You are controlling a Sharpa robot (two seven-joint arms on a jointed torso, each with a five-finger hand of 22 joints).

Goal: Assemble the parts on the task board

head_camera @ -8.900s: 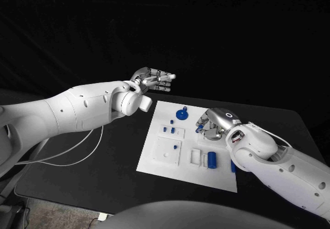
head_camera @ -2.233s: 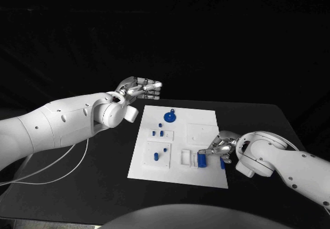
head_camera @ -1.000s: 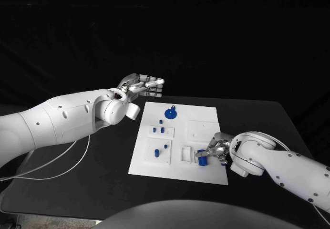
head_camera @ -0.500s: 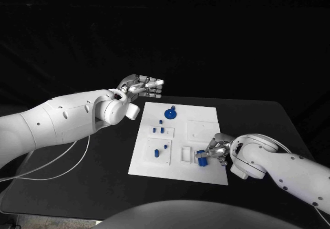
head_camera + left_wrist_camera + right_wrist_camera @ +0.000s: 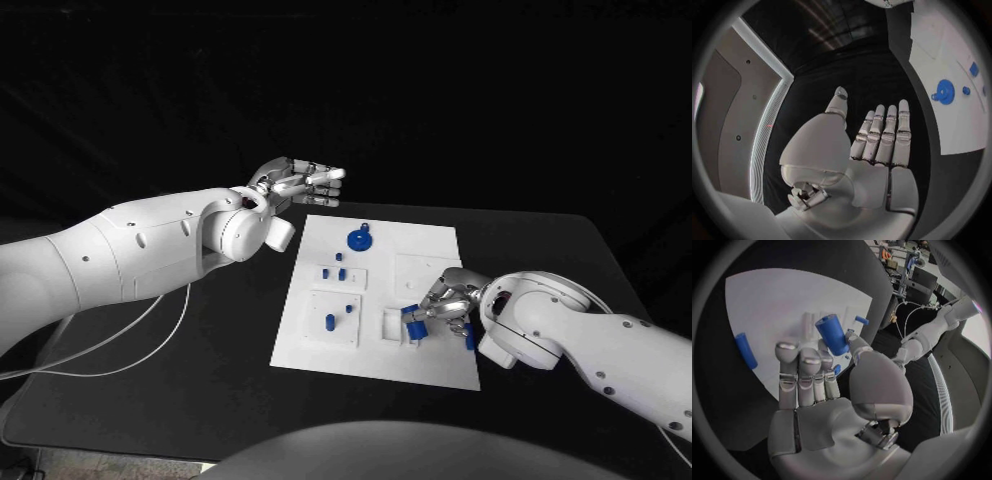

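The white task board [image 5: 433, 250] lies in the middle of the black table. My right hand [image 5: 447, 298] is over the board's near right part and pinches a blue cylinder [image 5: 414, 323], tilted just above the board. In the right wrist view the cylinder [image 5: 832, 334] sits between my thumb and fingers [image 5: 804, 367]. A blue bar [image 5: 472, 338] lies on the board beside that hand, the same bar [image 5: 746, 350] in the wrist view. My left hand [image 5: 299, 185] hangs in the air past the board's far left corner, fingers [image 5: 882, 135] straight and apart, holding nothing.
A blue round part [image 5: 359, 239] stands at the board's far end, also blue round part [image 5: 945, 91]. Small blue pegs [image 5: 340, 262] and a blue oval piece [image 5: 329, 321] sit in the left blocks. A white slot block [image 5: 391, 322] lies beside the cylinder.
My right hand has raised the blue cylinder off the board and carried it slightly left, towards the slot block. The left arm has stayed still.
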